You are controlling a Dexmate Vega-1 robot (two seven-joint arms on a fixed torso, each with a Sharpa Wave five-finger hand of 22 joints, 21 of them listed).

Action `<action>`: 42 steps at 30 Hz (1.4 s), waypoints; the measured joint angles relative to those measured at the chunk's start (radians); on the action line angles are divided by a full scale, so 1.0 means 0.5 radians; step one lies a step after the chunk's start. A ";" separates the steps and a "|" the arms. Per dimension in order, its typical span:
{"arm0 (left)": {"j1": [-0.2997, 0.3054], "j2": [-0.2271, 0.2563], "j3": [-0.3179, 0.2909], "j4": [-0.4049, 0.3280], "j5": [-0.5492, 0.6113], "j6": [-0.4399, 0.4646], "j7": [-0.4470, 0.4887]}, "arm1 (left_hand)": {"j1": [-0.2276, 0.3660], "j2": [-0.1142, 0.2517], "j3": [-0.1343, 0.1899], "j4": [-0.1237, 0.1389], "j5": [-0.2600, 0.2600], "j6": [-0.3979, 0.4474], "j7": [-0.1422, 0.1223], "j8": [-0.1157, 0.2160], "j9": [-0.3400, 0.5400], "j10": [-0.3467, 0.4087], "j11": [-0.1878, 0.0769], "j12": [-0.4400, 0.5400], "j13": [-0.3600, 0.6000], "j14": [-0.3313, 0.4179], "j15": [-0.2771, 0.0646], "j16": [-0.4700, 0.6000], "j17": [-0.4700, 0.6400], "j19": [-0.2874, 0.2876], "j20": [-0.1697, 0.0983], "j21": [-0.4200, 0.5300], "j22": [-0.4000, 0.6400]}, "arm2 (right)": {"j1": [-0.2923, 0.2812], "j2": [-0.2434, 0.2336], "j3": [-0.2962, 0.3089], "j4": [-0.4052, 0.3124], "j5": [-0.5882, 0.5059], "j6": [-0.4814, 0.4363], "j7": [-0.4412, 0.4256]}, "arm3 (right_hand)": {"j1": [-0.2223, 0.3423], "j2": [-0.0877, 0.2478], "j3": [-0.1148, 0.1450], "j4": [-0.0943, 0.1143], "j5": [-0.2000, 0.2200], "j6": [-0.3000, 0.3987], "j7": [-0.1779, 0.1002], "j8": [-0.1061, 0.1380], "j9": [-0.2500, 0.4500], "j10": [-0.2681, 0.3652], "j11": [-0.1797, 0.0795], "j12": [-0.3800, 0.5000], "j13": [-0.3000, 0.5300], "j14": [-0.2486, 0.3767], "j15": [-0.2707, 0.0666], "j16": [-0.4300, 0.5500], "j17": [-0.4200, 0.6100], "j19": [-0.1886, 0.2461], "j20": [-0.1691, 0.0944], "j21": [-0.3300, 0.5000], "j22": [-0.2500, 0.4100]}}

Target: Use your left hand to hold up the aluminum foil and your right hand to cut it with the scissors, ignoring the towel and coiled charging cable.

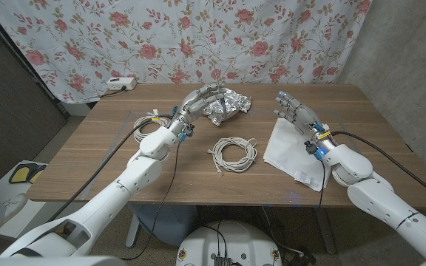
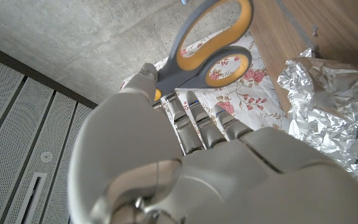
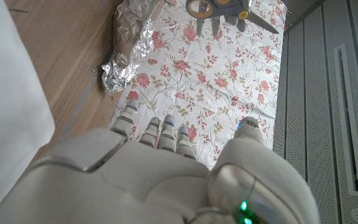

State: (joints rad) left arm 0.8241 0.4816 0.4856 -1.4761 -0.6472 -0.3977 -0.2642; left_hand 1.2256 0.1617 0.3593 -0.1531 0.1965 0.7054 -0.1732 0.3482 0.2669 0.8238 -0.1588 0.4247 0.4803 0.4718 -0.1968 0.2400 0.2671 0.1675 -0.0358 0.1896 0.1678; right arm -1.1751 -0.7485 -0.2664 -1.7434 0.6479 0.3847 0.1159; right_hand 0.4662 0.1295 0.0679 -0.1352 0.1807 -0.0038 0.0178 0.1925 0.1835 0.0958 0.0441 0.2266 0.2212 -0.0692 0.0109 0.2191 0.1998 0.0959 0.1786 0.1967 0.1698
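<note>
A wooden counter (image 1: 109,159) stood before a floral curtain (image 1: 161,44). The left hand (image 1: 198,102) gripped the scissors (image 2: 207,53), their handles plain in its wrist view, beside the aluminum foil (image 1: 228,107). The right hand (image 1: 293,109) hovered open over the towel (image 1: 294,148).

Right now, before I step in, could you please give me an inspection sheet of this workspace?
Surface: wooden table, nothing amiss seen.
Job's things: crumpled aluminum foil lies on the far side; scissors are off the table.
Clutter: white towel; coiled charging cable, mid-table.
Hands: left hand pinches the scissors beside the foil; right hand holds nothing, fingers apart, at the towel's far edge.
Cables: second cable coil by the left arm.
Surroundings: floral curtain; power strip at the far edge.
</note>
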 measured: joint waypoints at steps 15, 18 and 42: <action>-0.021 -0.033 0.003 0.044 -0.099 0.041 -0.110 | 0.001 -0.002 -0.014 0.003 0.000 0.000 0.000 0.000 0.000 0.000 0.000 0.000 0.000 0.000 0.000 0.000 0.002 0.000 0.000 0.000 0.000 | -0.011 -0.021 -0.035 -0.058 -0.015 -0.012 0.023 | 0.018 -0.003 0.017 0.006 0.000 0.000 0.000 0.000 0.000 0.032 -0.011 0.016 0.000 -0.010 -0.061 -0.013 0.000 0.000 0.000 0.000 0.000; -0.021 -0.036 0.003 0.046 -0.116 0.047 -0.122 | 0.001 -0.001 -0.014 0.003 0.000 0.000 0.000 0.000 0.000 0.000 0.000 0.000 0.000 0.000 0.000 0.000 0.010 0.000 0.000 0.000 0.000 | -0.014 -0.025 -0.039 -0.065 -0.016 -0.018 0.025 | 0.018 -0.003 0.017 0.006 0.000 0.000 0.000 0.000 0.000 0.040 -0.018 0.016 0.000 -0.010 -0.061 -0.013 0.000 0.000 0.000 0.000 0.000; -0.022 -0.052 -0.009 0.052 -0.208 0.107 -0.206 | 0.007 0.009 -0.017 0.000 -0.008 0.000 0.000 0.000 0.000 0.000 0.000 -0.008 0.015 0.000 0.000 0.000 -0.005 -0.018 -0.003 0.000 0.000 | -0.037 -0.079 -0.054 -0.144 -0.033 -0.029 0.060 | 0.026 -0.011 0.037 -0.002 0.010 0.101 -0.078 0.037 0.000 0.100 -0.065 0.016 0.010 -0.029 -0.043 -0.013 -0.009 -0.006 0.005 -0.009 0.000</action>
State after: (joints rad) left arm 0.8133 0.4557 0.4813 -1.4501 -0.7511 -0.3441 -0.3670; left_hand 1.2292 0.1663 0.3510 -0.1530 0.1924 0.7054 -0.1733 0.3482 0.2669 0.8239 -0.1588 0.4209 0.4876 0.4718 -0.1968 0.2400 0.2644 0.1583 -0.0374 0.1896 0.1678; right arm -1.1936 -0.7882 -0.2932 -1.8154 0.6314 0.3704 0.1459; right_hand 0.4793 0.1241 0.0862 -0.1363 0.1855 0.0466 -0.0213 0.2112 0.1835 0.1460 0.0118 0.2344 0.2260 -0.0838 -0.0104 0.2124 0.1952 0.0931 0.1813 0.1922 0.1698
